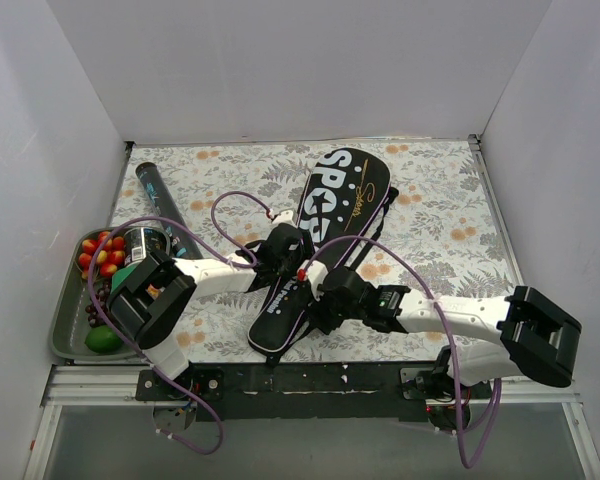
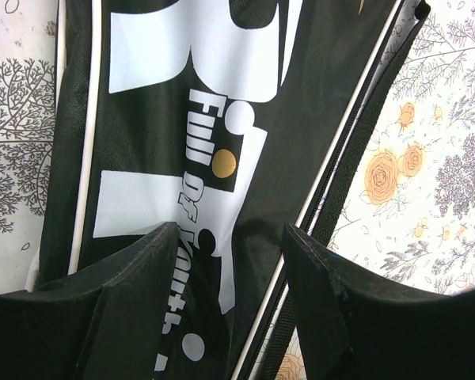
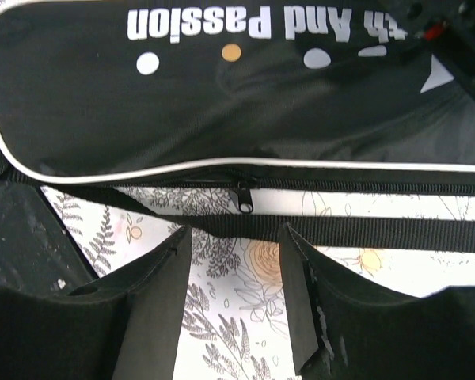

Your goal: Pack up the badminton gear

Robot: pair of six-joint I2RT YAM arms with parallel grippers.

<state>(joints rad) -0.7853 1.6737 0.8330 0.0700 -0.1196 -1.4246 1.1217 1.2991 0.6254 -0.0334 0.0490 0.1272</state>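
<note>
The long black racket bag lettered "SPORT" lies diagonally across the middle of the table. Its narrow end is near the front. My left gripper is open over the bag's narrow part, and its jaws straddle the bag's right edge and white piping. My right gripper is open just right of the bag. Its jaws hover over the tablecloth, facing the zipper pull and black strap. The dark shuttle tube lies at the left. No rackets or shuttlecocks are in view.
A grey tray with tomatoes, a lime and a can stands at the left edge, beside the left arm. White walls close the table on three sides. A black rail runs along the front edge.
</note>
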